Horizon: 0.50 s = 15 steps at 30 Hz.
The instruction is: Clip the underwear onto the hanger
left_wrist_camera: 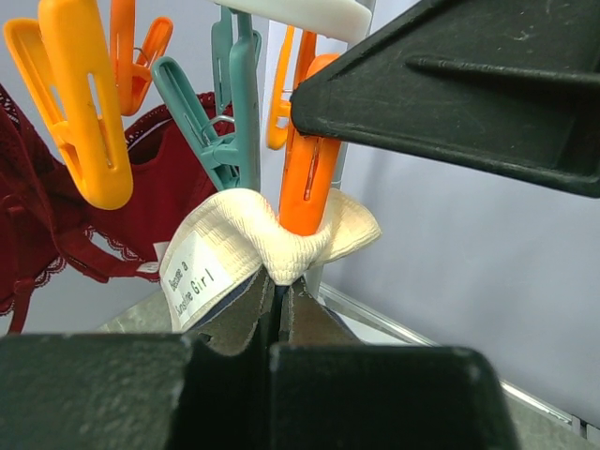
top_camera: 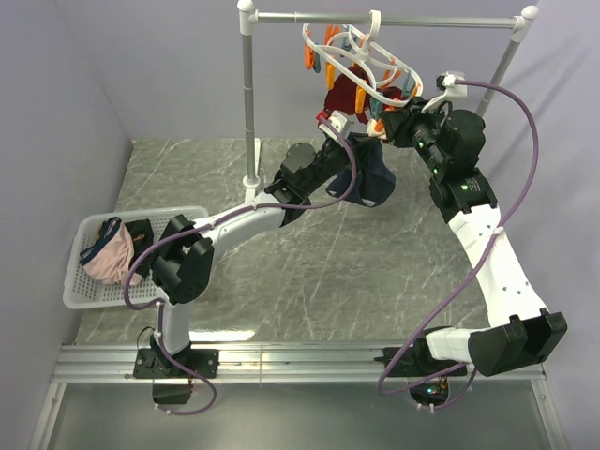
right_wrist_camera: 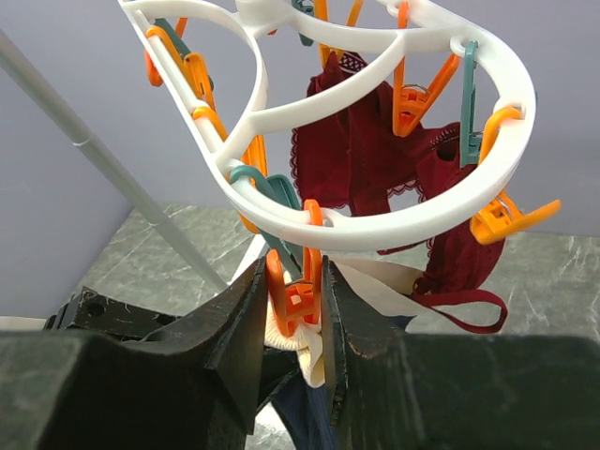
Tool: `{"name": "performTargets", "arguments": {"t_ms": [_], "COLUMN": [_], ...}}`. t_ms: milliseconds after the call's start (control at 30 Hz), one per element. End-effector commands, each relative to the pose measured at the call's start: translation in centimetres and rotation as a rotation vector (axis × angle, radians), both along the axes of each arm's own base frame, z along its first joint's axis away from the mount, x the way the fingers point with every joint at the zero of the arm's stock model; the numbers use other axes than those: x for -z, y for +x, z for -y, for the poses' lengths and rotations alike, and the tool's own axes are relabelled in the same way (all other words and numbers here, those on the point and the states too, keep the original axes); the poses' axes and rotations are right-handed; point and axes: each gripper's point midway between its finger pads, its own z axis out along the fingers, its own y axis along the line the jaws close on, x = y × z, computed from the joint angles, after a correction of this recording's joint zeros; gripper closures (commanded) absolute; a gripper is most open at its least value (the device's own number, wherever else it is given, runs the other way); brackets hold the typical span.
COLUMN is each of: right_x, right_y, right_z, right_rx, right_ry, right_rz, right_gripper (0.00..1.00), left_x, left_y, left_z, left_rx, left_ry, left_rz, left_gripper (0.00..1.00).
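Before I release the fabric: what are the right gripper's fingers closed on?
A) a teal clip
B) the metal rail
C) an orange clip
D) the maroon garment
C: the right gripper pinches an orange clip under the hanger ring.

The hanger (right_wrist_camera: pixel 394 230) is white, with several orange and teal clips (left_wrist_camera: pixel 225 141). The underwear (top_camera: pixel 377 176) looks dark navy, though shadowed; its lining (left_wrist_camera: pixel 248 230) is ribbed cream. The maroon garment (right_wrist_camera: pixel 356 159) has lace trim. The table (top_camera: pixel 375 272) is grey, marble-veined.
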Motion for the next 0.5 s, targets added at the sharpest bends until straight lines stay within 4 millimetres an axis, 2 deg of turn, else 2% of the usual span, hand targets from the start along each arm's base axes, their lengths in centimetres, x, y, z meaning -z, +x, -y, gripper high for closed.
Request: {"name": "performTargets", "arguments": {"t_ms": [0,267,467], "right_x": [-1.7,-1.7,-1.3], "right_y": [-0.7,-0.5,-0.4], "right_z": [-0.6,-0.6,-0.7], "right_rx": [-0.044,-0.064,-0.068], "right_ry": [0.026,0.048,0.039], "right_rz": [0.019,0.008,0.003], "right_gripper": [1.00,1.00,1.00], "left_x": [-3.6,-2.8,-3.9], "left_y": [0.0,0.3,0.2], "left_z": [-0.4,-0.3,-0.5], "left_rx": [0.006,0.009,0.013], "left_ry": [-0.060,-0.039,-0.056], "left_rz": [0.099,0.119,0.144], "left_gripper": [1.00,1.00,1.00]}}
